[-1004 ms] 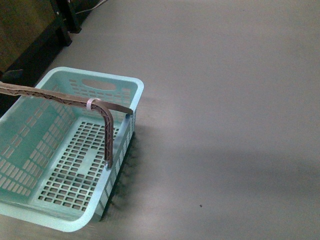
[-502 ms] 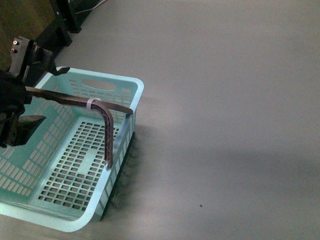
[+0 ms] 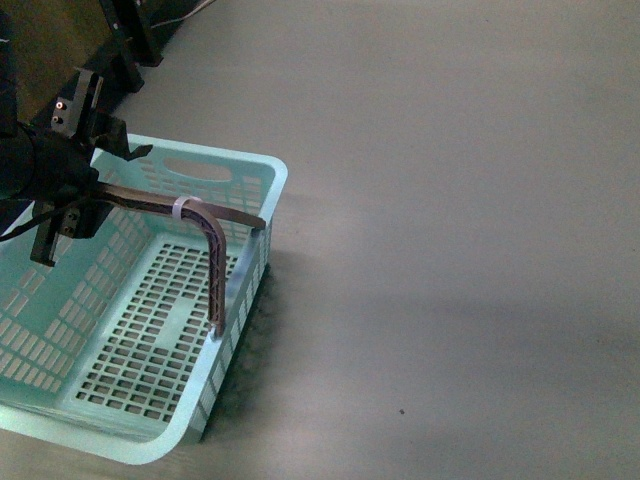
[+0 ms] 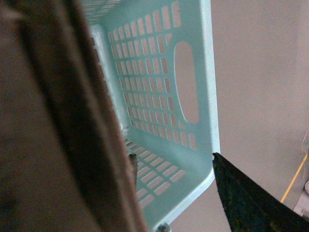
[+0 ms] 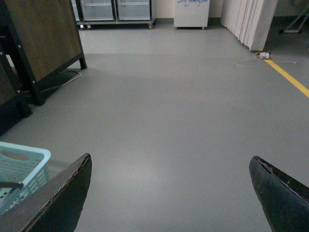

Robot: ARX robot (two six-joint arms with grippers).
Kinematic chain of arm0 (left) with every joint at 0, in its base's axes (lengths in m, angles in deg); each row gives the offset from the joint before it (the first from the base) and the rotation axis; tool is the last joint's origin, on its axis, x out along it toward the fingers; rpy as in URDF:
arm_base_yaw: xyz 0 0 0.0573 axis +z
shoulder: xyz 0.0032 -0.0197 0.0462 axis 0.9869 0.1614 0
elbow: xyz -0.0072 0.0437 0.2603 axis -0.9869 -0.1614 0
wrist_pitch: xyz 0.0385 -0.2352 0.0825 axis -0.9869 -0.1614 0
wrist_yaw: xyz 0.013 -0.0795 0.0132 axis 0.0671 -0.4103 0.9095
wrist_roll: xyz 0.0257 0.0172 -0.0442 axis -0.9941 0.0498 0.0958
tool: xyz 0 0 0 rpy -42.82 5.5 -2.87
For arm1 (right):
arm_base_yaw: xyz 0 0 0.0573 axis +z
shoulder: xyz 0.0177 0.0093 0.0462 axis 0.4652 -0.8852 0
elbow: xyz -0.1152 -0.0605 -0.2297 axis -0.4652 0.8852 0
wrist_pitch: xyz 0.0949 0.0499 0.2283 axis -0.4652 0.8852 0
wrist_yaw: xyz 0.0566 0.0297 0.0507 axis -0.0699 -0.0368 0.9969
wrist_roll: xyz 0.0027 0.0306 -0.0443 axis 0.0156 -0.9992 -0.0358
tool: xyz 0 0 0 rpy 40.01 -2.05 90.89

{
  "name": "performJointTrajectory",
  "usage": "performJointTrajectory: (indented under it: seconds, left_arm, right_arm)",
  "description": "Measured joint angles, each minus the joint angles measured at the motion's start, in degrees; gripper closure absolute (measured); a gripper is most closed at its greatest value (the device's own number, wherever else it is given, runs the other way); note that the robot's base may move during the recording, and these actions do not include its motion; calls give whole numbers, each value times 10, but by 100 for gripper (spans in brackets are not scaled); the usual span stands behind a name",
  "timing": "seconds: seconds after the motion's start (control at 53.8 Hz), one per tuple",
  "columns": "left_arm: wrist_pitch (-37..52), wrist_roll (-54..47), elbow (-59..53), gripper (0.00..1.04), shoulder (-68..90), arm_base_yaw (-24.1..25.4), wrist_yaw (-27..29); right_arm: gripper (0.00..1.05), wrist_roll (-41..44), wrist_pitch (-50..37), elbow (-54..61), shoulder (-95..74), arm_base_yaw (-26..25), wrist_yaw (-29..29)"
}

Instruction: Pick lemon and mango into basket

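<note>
You're looking at the large pale mint-green slotted plastic basket (image 3: 250, 160), which is sitting on the grey floor (image 3: 450, 250) at the near left of the scene. Its brown ribbed handle (image 3: 215, 270) is rising from the right wall and bending over toward the left, with a pale band (image 3: 180, 209) wrapped at the bend.

Your left gripper (image 3: 92, 195) is hanging over the basket's left side, right at that handle. Its jaws are spread, and the strap is running between them. In the left wrist view the handle (image 4: 58, 121) is filling the picture close up. One dark jaw is showing clear of it, with the basket's (image 4: 208, 72) end wall and oval cut-out beyond. The other jaw is hiding behind the strap, so you can't tell whether it's touching.

Your right gripper (image 5: 170, 162) is hovering over the grey floor (image 5: 169, 96), off the basket, with its jaws spread wide and gripping nothing. A corner of the basket (image 5: 29, 162) is peeking in near one jaw.
</note>
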Motion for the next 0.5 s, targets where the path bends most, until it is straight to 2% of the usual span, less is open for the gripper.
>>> performJointTrajectory:
  seconds: [0.074, 0.112, 0.335, 0.502]
  left_arm:
    - [-7, 30, 0, 75, -2, 1, -2]
    - [-13, 28, 0, 76, -4, 1, 0]
    - [-40, 21, -24, 76, -44, -3, 11]
    - [-59, 36, -77, 76, -153, -3, 8]
  right_arm:
    - [9, 0, 0, 0, 0, 0, 0]
    - [9, 0, 0, 0, 0, 0, 0]
    - [9, 0, 0, 0, 0, 0, 0]
    - [9, 0, 0, 0, 0, 0, 0]
